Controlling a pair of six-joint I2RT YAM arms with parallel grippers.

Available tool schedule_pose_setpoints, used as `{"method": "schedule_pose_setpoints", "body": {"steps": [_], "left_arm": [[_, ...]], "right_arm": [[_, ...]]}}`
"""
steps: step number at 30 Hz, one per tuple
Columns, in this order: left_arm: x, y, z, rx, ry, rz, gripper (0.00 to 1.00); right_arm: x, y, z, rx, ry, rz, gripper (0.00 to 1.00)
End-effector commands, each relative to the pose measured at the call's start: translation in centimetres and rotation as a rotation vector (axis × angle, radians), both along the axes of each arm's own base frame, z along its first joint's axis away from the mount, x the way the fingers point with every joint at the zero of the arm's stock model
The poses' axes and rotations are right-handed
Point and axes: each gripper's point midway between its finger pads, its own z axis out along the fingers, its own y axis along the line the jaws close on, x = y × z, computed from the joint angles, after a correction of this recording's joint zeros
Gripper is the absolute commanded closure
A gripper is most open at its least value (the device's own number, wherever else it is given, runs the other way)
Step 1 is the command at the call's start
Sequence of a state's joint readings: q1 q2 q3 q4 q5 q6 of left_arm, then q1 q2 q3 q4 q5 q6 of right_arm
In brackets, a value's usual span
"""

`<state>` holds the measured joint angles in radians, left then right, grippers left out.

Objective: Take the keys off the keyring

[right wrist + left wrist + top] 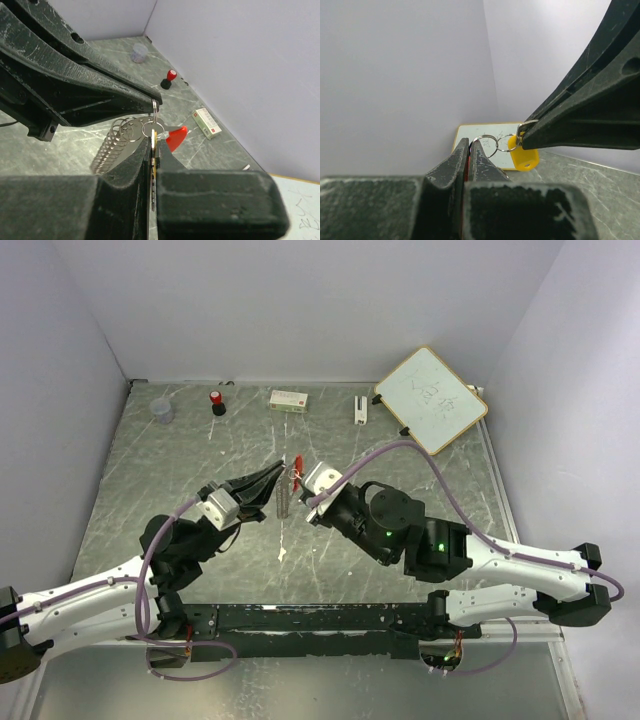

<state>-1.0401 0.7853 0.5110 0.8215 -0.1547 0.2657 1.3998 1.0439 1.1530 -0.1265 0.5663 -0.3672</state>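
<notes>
My two grippers meet tip to tip above the middle of the table, with the bunch between them. My left gripper (280, 476) (470, 143) is shut, a sliver of the red key (176, 137) showing between its fingers. My right gripper (304, 481) (155, 138) is shut on the yellow key (523, 158), seen edge-on in its own wrist view. Two thin silvery loops of the keyring (485, 136) (152, 122) link the keys. A coil of several rings (113, 145) (285, 502) trails below the grippers.
A whiteboard (432, 400) leans at the back right. Along the back wall stand a clear cup (162, 410), a red-capped black bottle (217, 402), a small box (289, 399) and a white piece (360, 408). Walls close in the table on three sides.
</notes>
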Motion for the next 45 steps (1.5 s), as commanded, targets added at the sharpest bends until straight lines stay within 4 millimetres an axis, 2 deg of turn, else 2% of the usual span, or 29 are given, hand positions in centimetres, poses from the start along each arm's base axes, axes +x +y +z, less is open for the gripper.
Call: {"method": "schedule_pose_setpoints", "body": {"steps": [1,10,23,27,36,45], "left_arm": [[1.5,2.6,1.3,-0.079,-0.003,0.136,0.93],[1.9,2.3,0.6,-0.056,0.009,0.148,0.93],[1.6,2.1,0.2,-0.048,0.002,0.128,0.93],[0.7,2.5,1.2,-0.091,-0.032,0.096,0.93],[-1.6,4.6,3.9,-0.213,-0.110,0.042,0.93],[-2.0,6.3,3.4,-0.303,-0.124,0.062,0.93]], "right_arm": [[-0.5,-0.9,3.4,0.061,-0.018,0.023,1.00],[-0.5,-1.2,5.3,0.089,-0.028,0.021,1.00],[-0.5,-1.2,5.5,0.079,-0.048,0.023,1.00],[-0.2,-1.2,4.6,0.067,-0.041,0.000,1.00],[1.0,-0.1,0.0,0.060,0.029,-0.090,1.00],[-0.5,2.8,-1.0,0.187,0.074,0.040,1.00]]}}
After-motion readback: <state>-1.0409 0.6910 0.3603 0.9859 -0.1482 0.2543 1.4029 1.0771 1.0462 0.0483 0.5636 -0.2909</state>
